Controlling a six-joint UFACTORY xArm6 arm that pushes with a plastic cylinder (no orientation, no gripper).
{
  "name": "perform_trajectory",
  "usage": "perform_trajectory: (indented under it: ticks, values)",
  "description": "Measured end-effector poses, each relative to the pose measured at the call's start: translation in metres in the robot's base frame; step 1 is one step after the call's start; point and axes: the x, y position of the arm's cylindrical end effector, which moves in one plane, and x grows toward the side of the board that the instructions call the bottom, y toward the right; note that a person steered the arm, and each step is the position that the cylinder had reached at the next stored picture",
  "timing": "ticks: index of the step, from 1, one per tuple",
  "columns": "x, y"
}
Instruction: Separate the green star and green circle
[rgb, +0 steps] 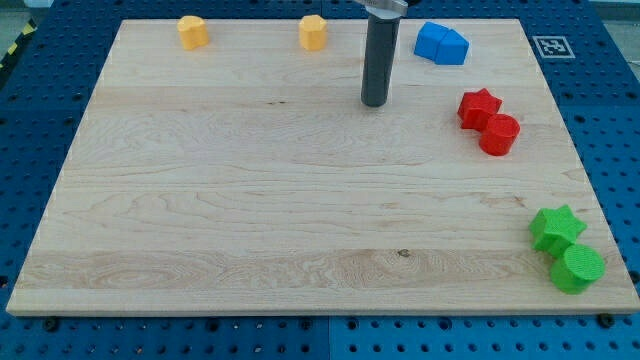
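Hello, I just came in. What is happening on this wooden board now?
A robot arm's rod is meant to separate the green star and green circle, which touch at the board's bottom right corner. My tip rests far away, near the view's top, left of the red star. Neither green block is being pushed.

My tip (374, 102) upper centre; green star (556, 227) apparently touching green circle (577, 267) (bottom right corner).

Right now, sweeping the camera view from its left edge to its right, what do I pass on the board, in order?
Yellow block → second yellow block → my tip → blue block. After that come the touching red pair, red star and red circle, then the touching green pair, green star and green circle.
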Motion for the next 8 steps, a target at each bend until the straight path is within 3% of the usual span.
perform_trajectory:
  ticks: [1,3,6,8]
  values:
    - [0.013,0.0]
    - [0.089,0.032]
    - [0.142,0.182]
    - [0.216,0.238]
